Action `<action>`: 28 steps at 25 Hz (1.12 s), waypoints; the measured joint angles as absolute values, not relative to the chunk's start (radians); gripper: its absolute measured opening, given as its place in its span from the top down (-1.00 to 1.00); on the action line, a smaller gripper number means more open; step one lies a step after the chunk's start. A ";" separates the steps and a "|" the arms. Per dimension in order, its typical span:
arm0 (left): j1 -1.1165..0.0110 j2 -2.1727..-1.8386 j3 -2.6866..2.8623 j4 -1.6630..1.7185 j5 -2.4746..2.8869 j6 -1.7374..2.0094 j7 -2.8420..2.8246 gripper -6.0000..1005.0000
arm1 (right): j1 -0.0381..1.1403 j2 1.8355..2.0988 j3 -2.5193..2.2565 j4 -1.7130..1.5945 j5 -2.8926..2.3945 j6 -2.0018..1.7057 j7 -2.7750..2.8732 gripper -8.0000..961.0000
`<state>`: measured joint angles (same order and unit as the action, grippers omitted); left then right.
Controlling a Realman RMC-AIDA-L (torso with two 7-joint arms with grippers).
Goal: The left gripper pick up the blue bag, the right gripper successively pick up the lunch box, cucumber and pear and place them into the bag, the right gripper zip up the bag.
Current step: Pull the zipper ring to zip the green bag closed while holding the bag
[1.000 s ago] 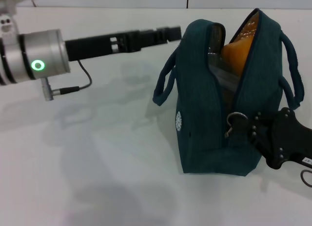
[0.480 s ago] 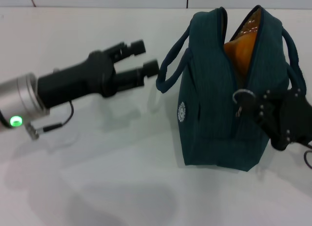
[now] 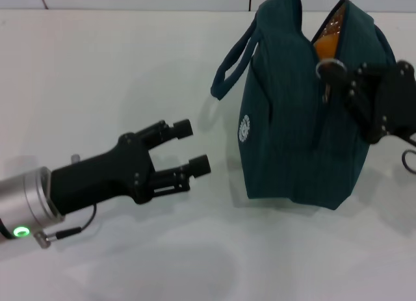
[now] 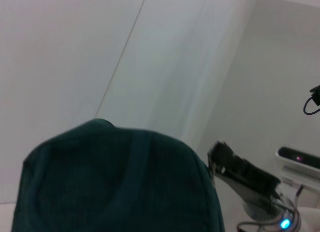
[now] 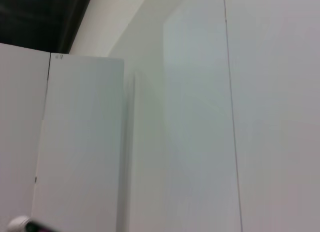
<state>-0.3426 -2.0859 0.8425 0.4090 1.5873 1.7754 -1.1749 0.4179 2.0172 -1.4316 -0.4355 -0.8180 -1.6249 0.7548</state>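
Head view: the blue bag (image 3: 292,125) stands far right on the white bench (image 3: 97,86), still open at the top. The right gripper (image 3: 341,80) pinches the ring pull (image 3: 330,68); finishing needs a further pull. The left gripper (image 3: 192,147), jaws apart and empty, sits near left.

Setting: a robot test room or lab, not a home or shop
Table (image 3: 97,86): plain white and matte under the left hand (image 3: 187,147), with nothing domestic on it
Walls (image 5: 270,111): bare white panels with thin vertical seams, seen in both wrist views beyond the hands
Corner (image 5: 45,16): a dark strip of ceiling above the white panels, up in one corner of the right wrist view
Equipment: a white device with a small lit indicator (image 4: 299,160) against the wall past the right hand (image 4: 240,168), and a loose black cable (image 4: 312,99) hanging just above it
Machine: silver arm with a green status ring (image 3: 21,233) behind the left hand
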 joint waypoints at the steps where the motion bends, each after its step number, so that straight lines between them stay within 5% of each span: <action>1: -0.343 -2.086 0.844 0.390 1.588 1.775 -1.157 -0.76 | 0.424 2.017 -1.431 -0.435 -0.813 -1.622 0.755 0.97; 28: -0.547 -2.099 0.852 0.075 1.461 1.612 -0.974 -0.75 | 0.521 2.028 -1.454 -0.421 -0.805 -1.530 0.755 0.96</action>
